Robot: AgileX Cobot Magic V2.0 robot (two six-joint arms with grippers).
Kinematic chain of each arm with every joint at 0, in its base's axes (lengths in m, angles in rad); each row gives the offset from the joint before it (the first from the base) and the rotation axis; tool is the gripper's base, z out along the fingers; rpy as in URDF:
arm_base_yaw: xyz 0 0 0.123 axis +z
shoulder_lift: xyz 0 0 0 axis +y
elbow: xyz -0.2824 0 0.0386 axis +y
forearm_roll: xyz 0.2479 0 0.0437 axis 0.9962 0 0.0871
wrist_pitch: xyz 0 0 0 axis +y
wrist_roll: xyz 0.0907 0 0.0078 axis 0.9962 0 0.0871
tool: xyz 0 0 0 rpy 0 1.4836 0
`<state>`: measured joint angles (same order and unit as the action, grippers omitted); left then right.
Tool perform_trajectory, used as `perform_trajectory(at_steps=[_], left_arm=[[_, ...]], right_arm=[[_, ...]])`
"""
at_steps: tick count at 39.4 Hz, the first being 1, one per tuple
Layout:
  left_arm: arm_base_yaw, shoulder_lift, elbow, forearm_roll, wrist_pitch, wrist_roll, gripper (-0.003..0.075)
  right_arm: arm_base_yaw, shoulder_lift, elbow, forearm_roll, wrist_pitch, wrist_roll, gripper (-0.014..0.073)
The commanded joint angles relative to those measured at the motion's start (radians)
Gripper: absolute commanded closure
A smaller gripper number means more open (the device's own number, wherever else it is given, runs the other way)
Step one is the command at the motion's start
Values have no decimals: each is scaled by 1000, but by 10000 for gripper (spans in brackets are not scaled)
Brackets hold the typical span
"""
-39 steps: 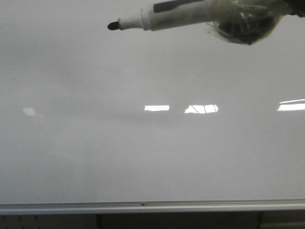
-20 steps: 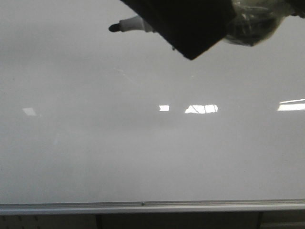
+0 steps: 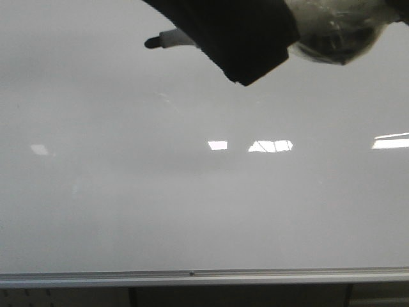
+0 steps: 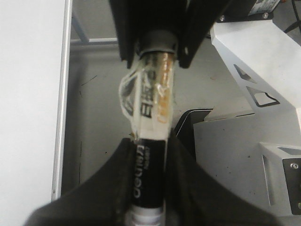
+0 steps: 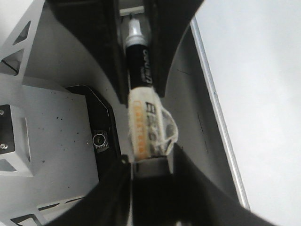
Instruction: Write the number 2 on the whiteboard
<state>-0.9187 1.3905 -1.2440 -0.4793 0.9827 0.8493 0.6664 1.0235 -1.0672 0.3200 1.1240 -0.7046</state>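
1. The marker [image 3: 167, 39] is gripped at both ends by the left gripper [image 4: 148, 188] and right gripper [image 5: 148, 162], probably for a handover.
2. The whiteboard [image 3: 192, 204] is blank; no 2 is written yet.

We record the whiteboard [image 3: 192, 211] as smooth, glossy white-grey, with bright glare patches; its edge rail [image 3: 204, 277] looks like brushed silver metal. The marker [image 4: 149, 141] shows a black, slightly shiny plastic barrel with pale print, and its rear is wrapped in wrinkled, clear glossy tape [image 5: 149, 129]. We see both sets of gripper fingers [image 4: 113, 188] as matt black. The bracket panels [image 4: 254, 56] look matt, painted white metal.
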Motion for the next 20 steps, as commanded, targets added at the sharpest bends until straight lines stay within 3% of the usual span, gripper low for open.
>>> perform_trajectory(at_steps=[1, 6, 14, 20], left_arm=[[-2, -34, -34, -23, -31, -13, 710], [2, -50, -36, 41, -11, -36, 710], [49, -104, -45, 242, -11, -240, 710], [166, -159, -45, 362, -15, -413, 710]], right_arm=[[2, -19, -26, 0, -35, 1, 188], [-34, -47, -27, -116, -31, 80, 104], [-161, -128, -27, -214, -22, 220, 105], [-274, -175, 6, -214, -57, 290, 105]])
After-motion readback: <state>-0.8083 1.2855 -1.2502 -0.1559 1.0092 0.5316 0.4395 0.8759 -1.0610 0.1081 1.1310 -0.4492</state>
